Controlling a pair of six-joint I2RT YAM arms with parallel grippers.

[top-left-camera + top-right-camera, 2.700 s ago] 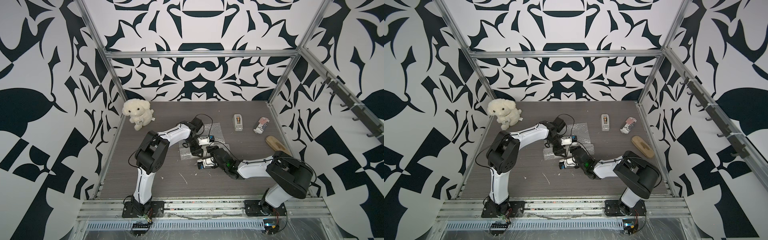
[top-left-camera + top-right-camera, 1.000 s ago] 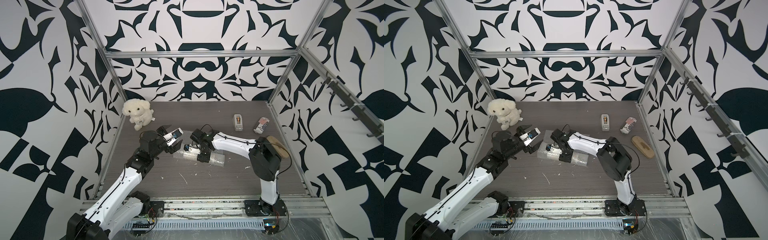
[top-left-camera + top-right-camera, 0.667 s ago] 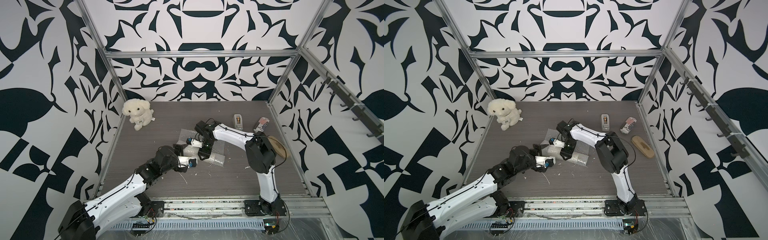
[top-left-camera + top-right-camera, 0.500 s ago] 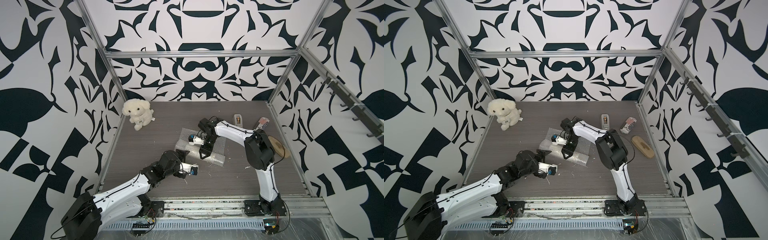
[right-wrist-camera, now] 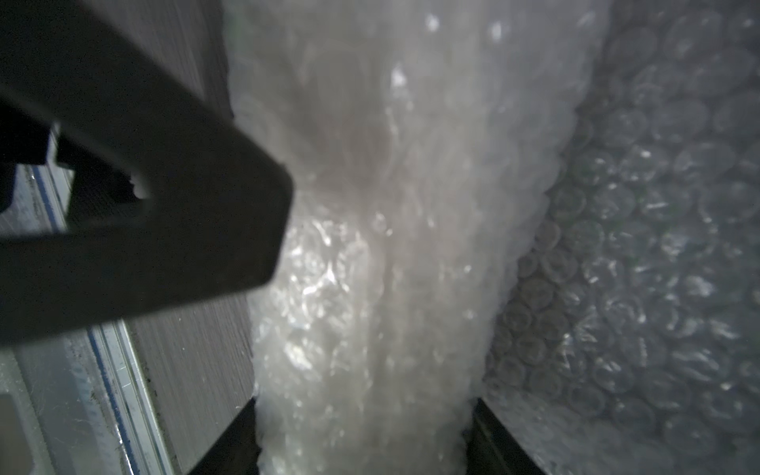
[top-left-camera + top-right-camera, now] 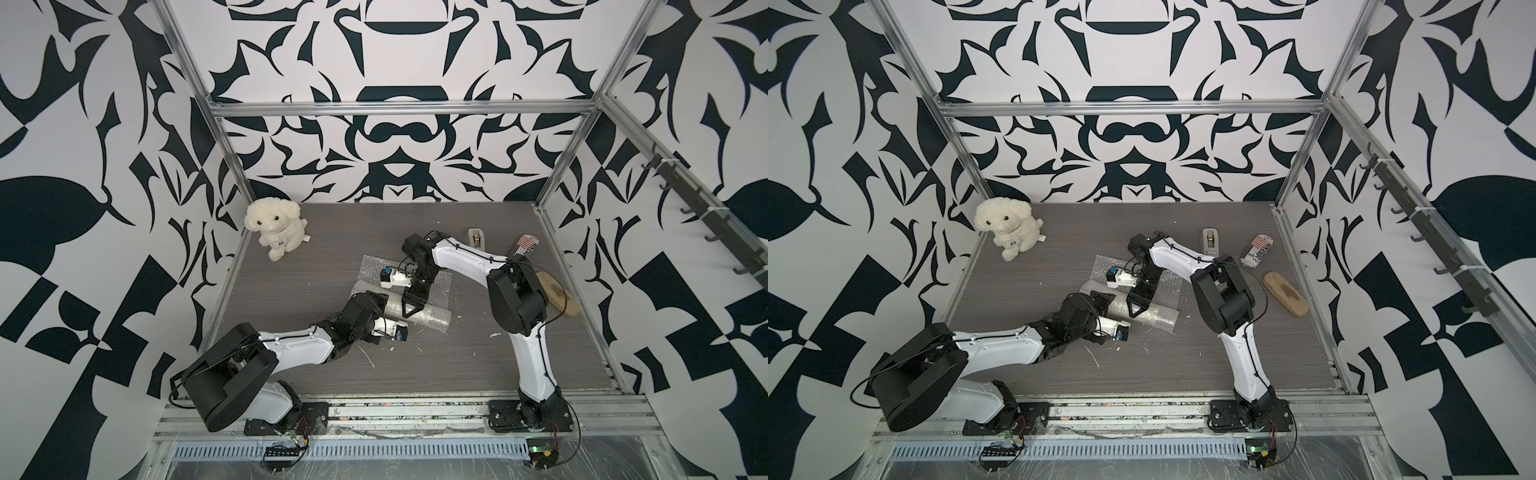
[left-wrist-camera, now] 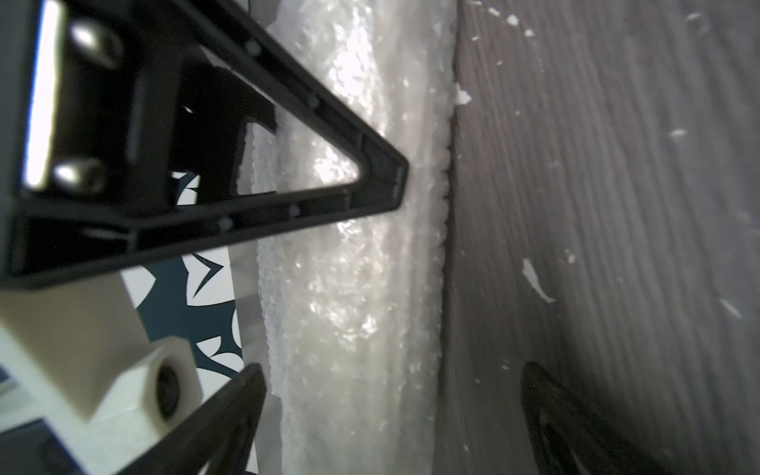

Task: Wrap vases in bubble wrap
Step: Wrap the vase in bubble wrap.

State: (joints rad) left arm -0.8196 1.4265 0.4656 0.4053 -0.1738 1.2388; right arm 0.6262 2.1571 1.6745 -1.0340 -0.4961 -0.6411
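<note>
The bubble wrap (image 6: pixel 430 319) lies mid-table, rolled into a thick whitish tube, with a flat tail (image 6: pixel 372 266) spread behind it. The vase is hidden inside the roll. My right gripper (image 6: pixel 409 309) comes down on the roll from behind. In the right wrist view its fingers (image 5: pixel 499 442) press both sides of the bubble wrap (image 5: pixel 370 288), so the right gripper (image 5: pixel 364 452) is shut on it. My left gripper (image 6: pixel 376 300) sits at the roll's left part. In the left wrist view it (image 7: pixel 390 427) stands open astride the bubble wrap (image 7: pixel 349 288).
A plush dog (image 6: pixel 274 226) sits at the back left. At the back right are a grey tape dispenser (image 6: pixel 476 237) and a printed can (image 6: pixel 525 245), with a wooden brush (image 6: pixel 557 291) by the right frame. White scraps (image 6: pixel 368 357) litter the table near the front.
My left arm swung from the back left down to the front and brought its open gripper to the roll. The right gripper swung from the front of the roll round to behind it and took hold there.
</note>
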